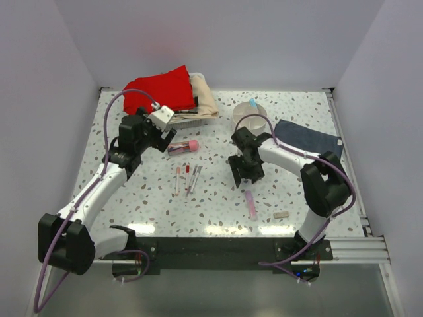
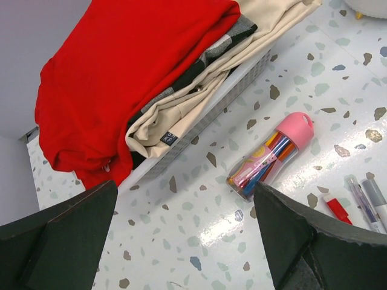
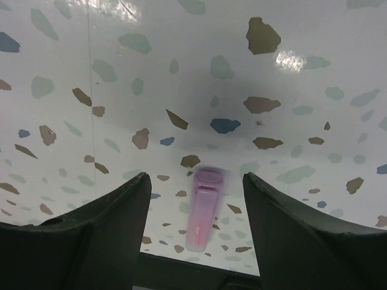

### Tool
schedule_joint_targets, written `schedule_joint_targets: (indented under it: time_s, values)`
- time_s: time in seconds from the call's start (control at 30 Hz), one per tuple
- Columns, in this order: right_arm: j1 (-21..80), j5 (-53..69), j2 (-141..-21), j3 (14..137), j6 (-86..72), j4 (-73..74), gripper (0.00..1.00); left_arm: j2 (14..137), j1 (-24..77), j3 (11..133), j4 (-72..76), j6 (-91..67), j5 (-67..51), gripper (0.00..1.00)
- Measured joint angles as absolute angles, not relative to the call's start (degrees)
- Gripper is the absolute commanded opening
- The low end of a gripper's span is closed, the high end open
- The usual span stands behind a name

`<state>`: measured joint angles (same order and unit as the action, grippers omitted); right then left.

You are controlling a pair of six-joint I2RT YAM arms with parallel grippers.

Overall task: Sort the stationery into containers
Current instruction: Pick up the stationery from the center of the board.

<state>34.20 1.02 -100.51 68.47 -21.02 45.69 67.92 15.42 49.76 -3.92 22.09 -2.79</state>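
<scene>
My right gripper [image 1: 245,176] is open and hangs over a pink marker [image 1: 250,203]. In the right wrist view the marker [image 3: 203,211] lies flat on the table between my spread fingers [image 3: 115,223], untouched. My left gripper [image 1: 160,139] is open and empty, just left of the pink-capped clear tube [image 1: 183,146]. In the left wrist view the tube [image 2: 272,156], full of coloured pens, lies ahead of my right finger [image 2: 296,235]. Four thin pens [image 1: 188,178] lie mid-table. A beige eraser [image 1: 281,214] lies near the front right. The white organiser [image 1: 250,114] holds a blue marker [image 1: 252,103].
A basket of folded clothes topped by a red cloth [image 1: 160,89] stands at the back left, and shows close to my left gripper in the left wrist view [image 2: 121,78]. A dark blue-grey cloth [image 1: 307,139] lies right of the organiser. Walls enclose the table.
</scene>
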Motion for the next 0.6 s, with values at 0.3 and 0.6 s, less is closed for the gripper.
schedule_joint_targets:
  time_s: [0.3,0.6]
  values:
    - [34.2,0.99,-100.51,65.01,-22.39,45.89,0.65,68.03,15.42,49.71,-1.85,22.09,-2.79,1.0]
    - [34.2,1.43,-101.49,62.96,-22.55,45.74,0.59,68.45,15.42,49.28,-0.78,22.37,-2.74,1.0]
